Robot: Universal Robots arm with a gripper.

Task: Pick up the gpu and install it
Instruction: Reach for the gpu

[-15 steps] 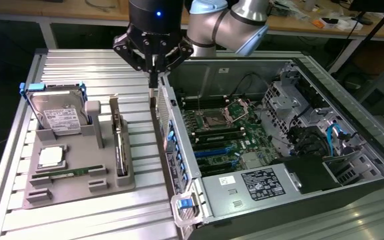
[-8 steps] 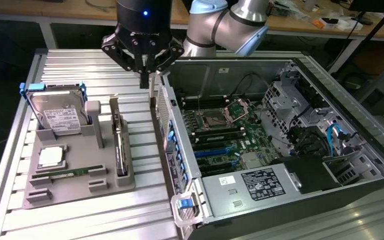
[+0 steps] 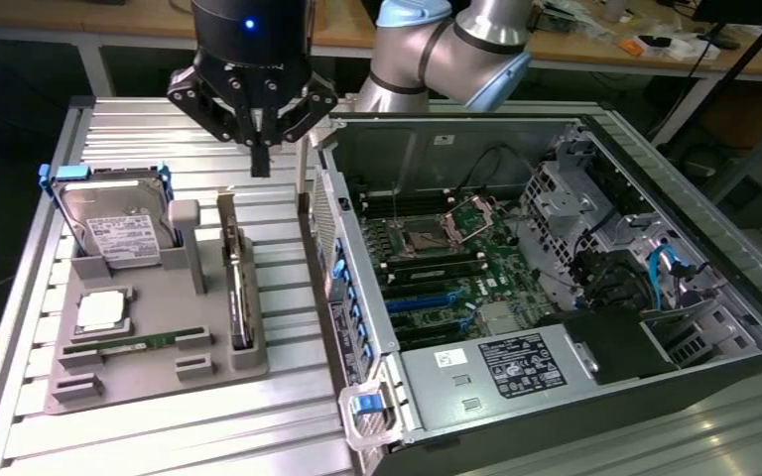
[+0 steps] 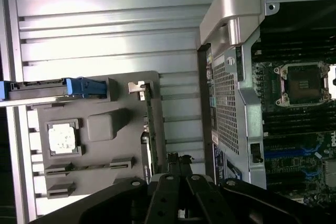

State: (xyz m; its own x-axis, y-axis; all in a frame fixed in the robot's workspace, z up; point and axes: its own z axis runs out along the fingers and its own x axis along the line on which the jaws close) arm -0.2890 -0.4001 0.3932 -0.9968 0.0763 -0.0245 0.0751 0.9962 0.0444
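Note:
The gpu [image 3: 235, 288] stands on its long edge in a slot of the grey holder tray [image 3: 156, 382], at the tray's side nearest the computer case. In the wrist view the gpu [image 4: 149, 129] appears edge-on as a thin green strip with its silver bracket [image 4: 137, 87] at one end. My gripper [image 3: 259, 164] hangs above the far end of the card, fingers pressed together and holding nothing, clear of the card. In the wrist view my gripper [image 4: 178, 163] sits just beside the card's edge.
The tray also carries a boxy hard drive [image 3: 110, 233] in a blue caddy, a CPU [image 3: 100, 312] and a memory stick [image 3: 130, 345]. The open computer case [image 3: 487, 392] lies on the exterior view's right, its motherboard with blue slots [image 3: 421, 297] exposed. The case wall [image 3: 334, 258] stands close to the gpu.

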